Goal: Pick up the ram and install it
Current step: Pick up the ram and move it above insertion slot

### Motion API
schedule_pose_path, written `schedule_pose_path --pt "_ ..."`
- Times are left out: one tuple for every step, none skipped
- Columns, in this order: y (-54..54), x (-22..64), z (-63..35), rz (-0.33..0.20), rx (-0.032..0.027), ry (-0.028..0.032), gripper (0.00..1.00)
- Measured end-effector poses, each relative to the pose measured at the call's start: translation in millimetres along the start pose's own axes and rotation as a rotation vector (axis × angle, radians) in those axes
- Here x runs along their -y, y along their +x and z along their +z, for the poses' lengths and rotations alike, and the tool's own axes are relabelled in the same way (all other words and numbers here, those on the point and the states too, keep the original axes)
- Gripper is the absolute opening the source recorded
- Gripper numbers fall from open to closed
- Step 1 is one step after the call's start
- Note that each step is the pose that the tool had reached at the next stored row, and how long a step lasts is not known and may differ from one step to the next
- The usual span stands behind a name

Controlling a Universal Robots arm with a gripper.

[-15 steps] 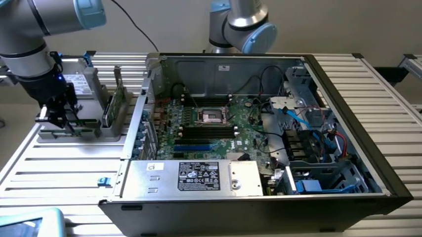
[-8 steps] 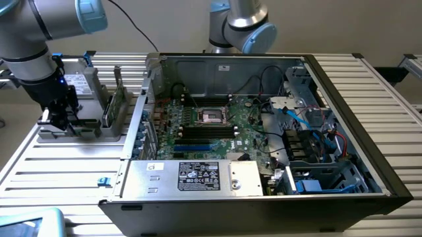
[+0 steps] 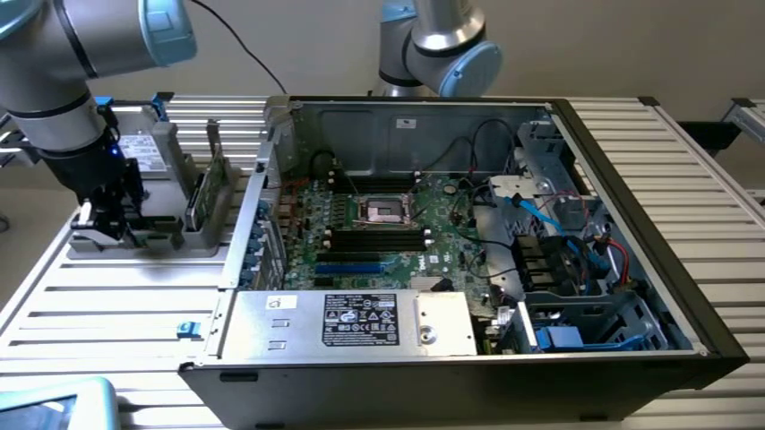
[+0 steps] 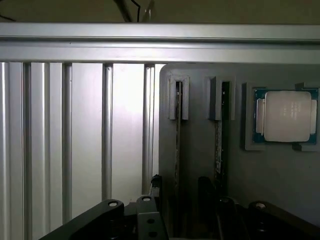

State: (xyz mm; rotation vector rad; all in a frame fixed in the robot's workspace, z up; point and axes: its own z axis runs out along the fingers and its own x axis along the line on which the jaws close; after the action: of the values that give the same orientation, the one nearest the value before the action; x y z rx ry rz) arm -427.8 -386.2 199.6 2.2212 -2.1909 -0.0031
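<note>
Two ram sticks (image 3: pixel 201 195) stand on edge in a grey holder (image 3: pixel 143 244) on the slatted table, at the exterior view's left of the open computer case. In the wrist view they show edge-on as thin strips, one ram stick (image 4: pixel 178 145) and another (image 4: pixel 219 150), each in its own groove. My gripper (image 3: pixel 102 219) hangs low over the holder's end that is farther from the case, open and holding nothing. Its black body (image 4: pixel 182 222) lies along the near edge of the wrist view, in line with the sticks. The black motherboard slots (image 3: pixel 376 238) lie inside the case.
A square silver-topped processor (image 4: pixel 285 116) sits in the holder beside the sticks. A metal drive with a white label (image 3: pixel 146 154) stands behind the holder. The case holds a labelled power supply (image 3: pixel 358 319), cables and a drive cage (image 3: pixel 562 224). A second arm (image 3: pixel 433 45) stands behind the case.
</note>
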Motion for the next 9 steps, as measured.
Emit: schedule_pose_path --pt "0.0 0.0 0.6 0.000 0.0001 0.0000 0.43" --pt "0.0 0.0 1.2 0.000 0.0000 -0.0001 0.43" --pt "0.0 0.0 1.7 0.000 0.0001 0.0000 0.43" --pt "0.0 0.0 2.1 0.000 0.0000 -0.0001 0.43" --pt "0.0 0.0 2.4 0.000 0.0000 -0.0002 0.43" --pt "0.0 0.0 2.6 0.000 0.0000 -0.0002 0.41" --pt "0.0 0.1 2.8 0.000 0.0000 -0.0001 0.35" --pt "0.0 0.0 2.9 0.000 0.0000 -0.0001 0.35" --pt "0.0 0.0 3.0 0.000 0.0000 -0.0001 0.28"
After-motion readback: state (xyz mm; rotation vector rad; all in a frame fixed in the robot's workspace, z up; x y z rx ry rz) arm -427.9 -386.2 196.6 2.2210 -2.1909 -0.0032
